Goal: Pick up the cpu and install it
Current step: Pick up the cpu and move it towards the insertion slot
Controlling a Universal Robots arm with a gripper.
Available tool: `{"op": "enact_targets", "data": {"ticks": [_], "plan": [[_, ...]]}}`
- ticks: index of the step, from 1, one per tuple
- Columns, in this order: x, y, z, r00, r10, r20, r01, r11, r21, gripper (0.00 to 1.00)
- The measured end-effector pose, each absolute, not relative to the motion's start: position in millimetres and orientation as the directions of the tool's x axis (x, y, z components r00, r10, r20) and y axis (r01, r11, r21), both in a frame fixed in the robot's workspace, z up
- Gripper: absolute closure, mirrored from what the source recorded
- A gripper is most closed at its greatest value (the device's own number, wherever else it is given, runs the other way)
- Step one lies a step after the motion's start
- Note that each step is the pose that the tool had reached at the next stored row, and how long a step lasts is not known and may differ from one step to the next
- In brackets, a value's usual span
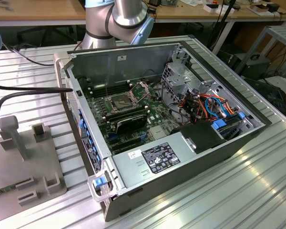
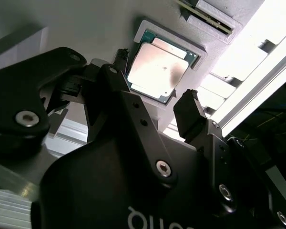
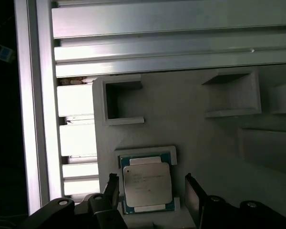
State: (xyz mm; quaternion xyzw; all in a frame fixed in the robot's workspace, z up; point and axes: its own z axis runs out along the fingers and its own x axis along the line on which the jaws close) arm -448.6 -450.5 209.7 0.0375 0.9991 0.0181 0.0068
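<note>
The cpu (image 2: 158,70) (image 3: 147,183) is a square chip with a silver lid on a green board. It lies flat in a shallow pocket of a grey holder plate (image 3: 214,157). My gripper (image 2: 155,81) (image 3: 152,191) hovers just over it, open, with one black finger (image 2: 119,59) on one side of the chip and the other finger (image 2: 188,107) on the opposite side. Neither finger touches the chip. In the exterior view the open computer case (image 1: 133,62) lies on its side, and the motherboard's cpu socket (image 1: 121,101) stands open with its latch frame raised.
The grey holder plate (image 1: 24,157) with upright blocks sits at the exterior view's left of the case on the ribbed aluminium table (image 1: 238,191). Black cables (image 1: 19,90) run across it. Memory sticks (image 1: 126,117), coloured wiring (image 1: 205,105) and a power supply (image 1: 152,160) fill the case.
</note>
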Motion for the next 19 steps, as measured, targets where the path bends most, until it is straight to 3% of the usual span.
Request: {"op": "enact_targets", "data": {"ticks": [19], "plan": [[-449.1,-450.6,203.7,-1.0,-0.007,-0.012,-0.007,0.999,0.036,0.34]]}}
